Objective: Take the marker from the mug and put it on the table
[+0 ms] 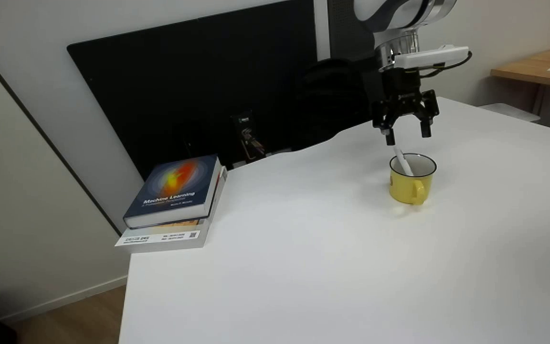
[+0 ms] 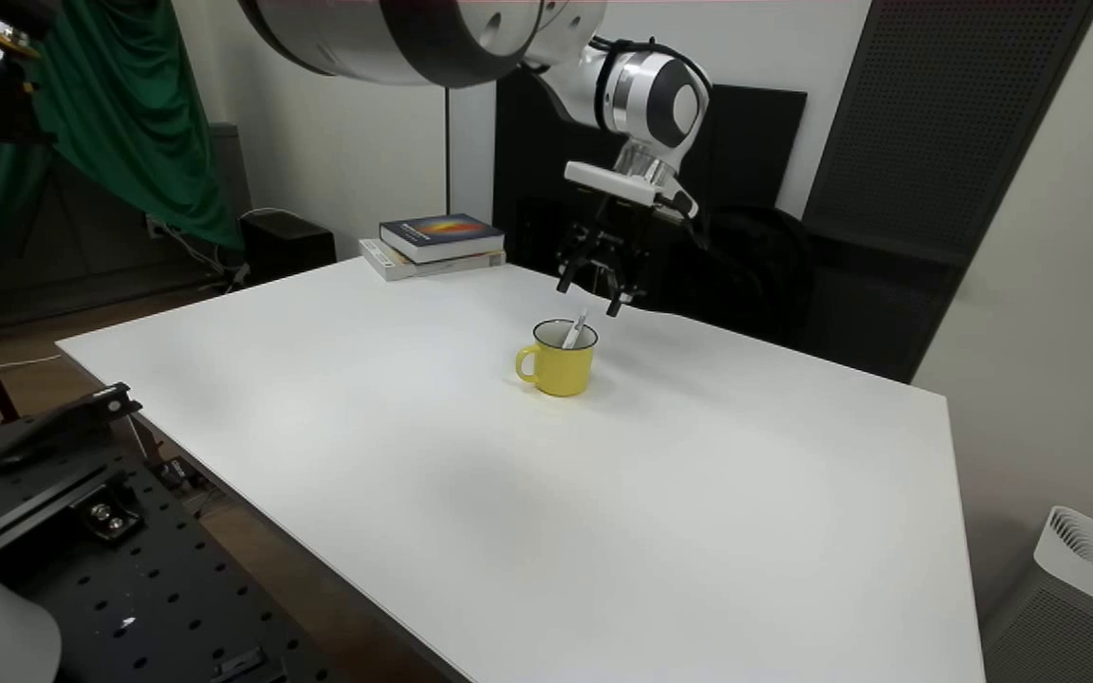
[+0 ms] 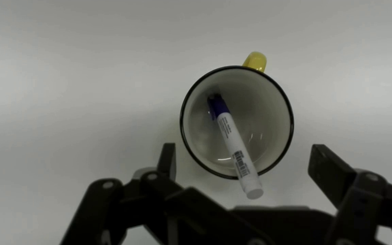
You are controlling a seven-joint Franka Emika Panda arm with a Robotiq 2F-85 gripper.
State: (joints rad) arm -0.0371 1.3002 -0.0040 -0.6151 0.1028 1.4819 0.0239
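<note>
Spread wide and gripping nothing, the gripper [image 1: 408, 134] hung above the mug [image 1: 403, 190] in an exterior view, both fingers [image 1: 390, 138] clear of it. One mug and one marker [image 1: 403, 161] showed there, with one white table [image 1: 303, 267] beneath, the marker standing aslant inside the mug and jutting partly out. The step in hand looked like lining up for the grasp, and a slow, straight descent seemed wiser than a sweep from the side, which could have tipped the mug. In an exterior view where the mug's single handle [image 2: 526, 364] stood out to one side, the marker leaned away from that handle, towards the gripper; two books [image 2: 442, 237], one stacked on the other, lay well apart from the mug and seemed unlikely to hinder the work. In the wrist view the marker's blue cap [image 3: 218, 104] sat low inside the mug, while its white end [image 3: 249, 183] crossed the dark rim [image 3: 181, 122] and appeared between the two fingers, touching neither. Sideways, then, little correction seemed needed; going down, the fingers called for care to straddle that end outside the rim. A gentle squeeze and a lift along the marker's own slant seemed the likeliest way to free the cap without dragging the mug, before laying the marker flat on the table beside it.
</note>
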